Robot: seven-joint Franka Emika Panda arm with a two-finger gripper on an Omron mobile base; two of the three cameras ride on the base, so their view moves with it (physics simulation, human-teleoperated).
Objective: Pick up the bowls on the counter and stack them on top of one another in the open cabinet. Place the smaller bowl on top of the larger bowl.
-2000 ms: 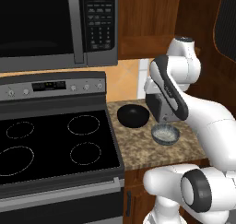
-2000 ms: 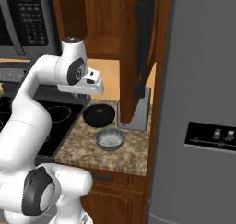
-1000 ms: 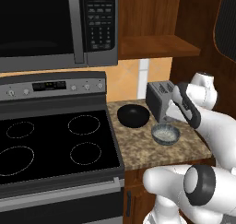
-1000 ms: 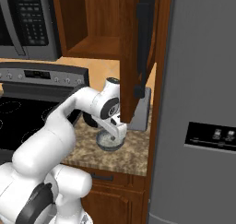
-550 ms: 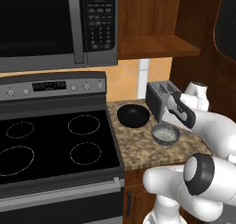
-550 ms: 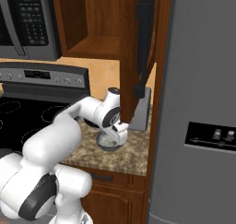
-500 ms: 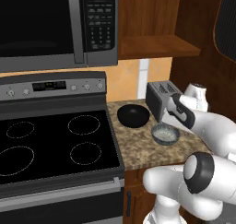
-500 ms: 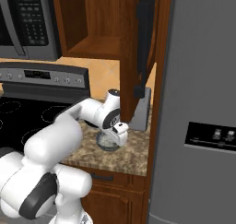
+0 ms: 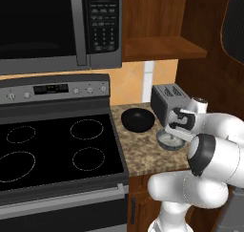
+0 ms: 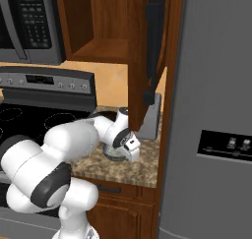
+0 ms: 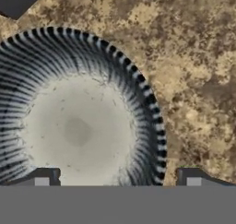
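Granite counter (image 11: 193,57), ribbed pale-centred smaller bowl (image 11: 78,126)

Over two seconds the arm has been swung down from a raised pose — the gripper (image 9: 172,131) has been lowered from above the counter (image 9: 143,152) until it is set right over the smaller bowl (image 9: 167,138). In the hand view its fingertips (image 11: 44,178) are now placed astride the bowl's right rim — one inside, one outside over the granite.
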